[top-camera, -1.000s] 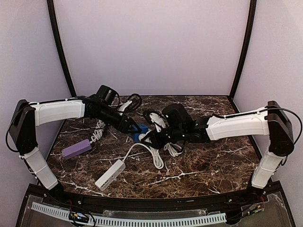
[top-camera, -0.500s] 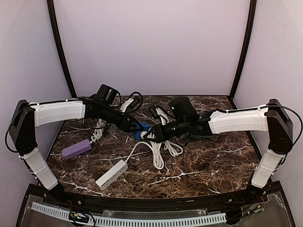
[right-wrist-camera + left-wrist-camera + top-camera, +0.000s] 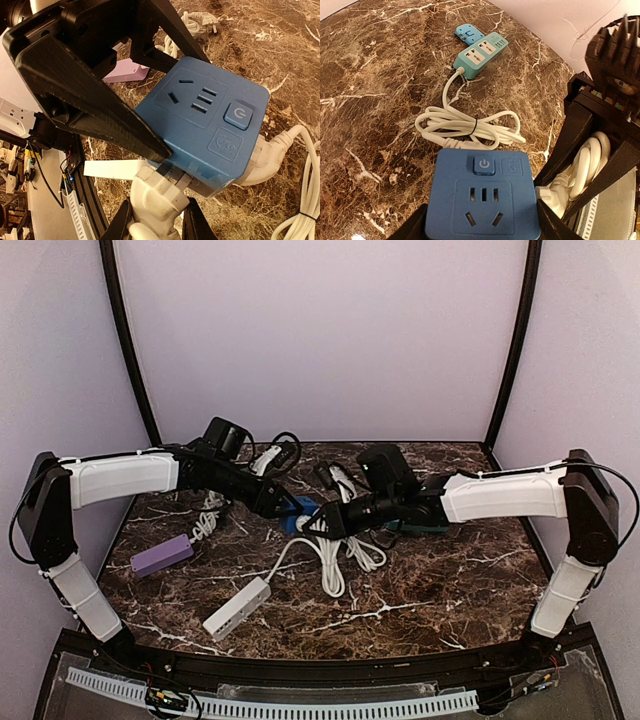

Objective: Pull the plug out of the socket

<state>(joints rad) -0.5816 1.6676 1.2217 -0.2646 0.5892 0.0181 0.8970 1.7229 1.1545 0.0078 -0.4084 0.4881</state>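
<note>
The socket, a bright blue cube (image 3: 300, 511), is clamped in my left gripper (image 3: 283, 505); in the left wrist view the cube (image 3: 482, 200) sits between the black fingers (image 3: 412, 227). My right gripper (image 3: 325, 525) is shut on the white plug (image 3: 160, 205) at the cube's (image 3: 205, 125) lower side. The plug's metal prongs (image 3: 176, 175) show between plug and cube, their tips still in the slots. The plug also shows at the cube's right side in the left wrist view (image 3: 549, 192). A second white cord end (image 3: 267, 157) joins another side of the cube.
A teal power strip (image 3: 480, 52) and a small light-blue adapter (image 3: 469, 34) lie beyond a coiled white cord (image 3: 470, 125). A purple strip (image 3: 162, 555) lies at the left and a white strip (image 3: 236, 608) at the front. Cords (image 3: 335, 560) lie under my grippers.
Over the last second the right arm has swung back and up, and the cube and both grippers have shifted slightly toward the back. Little has moved in the last half second.
</note>
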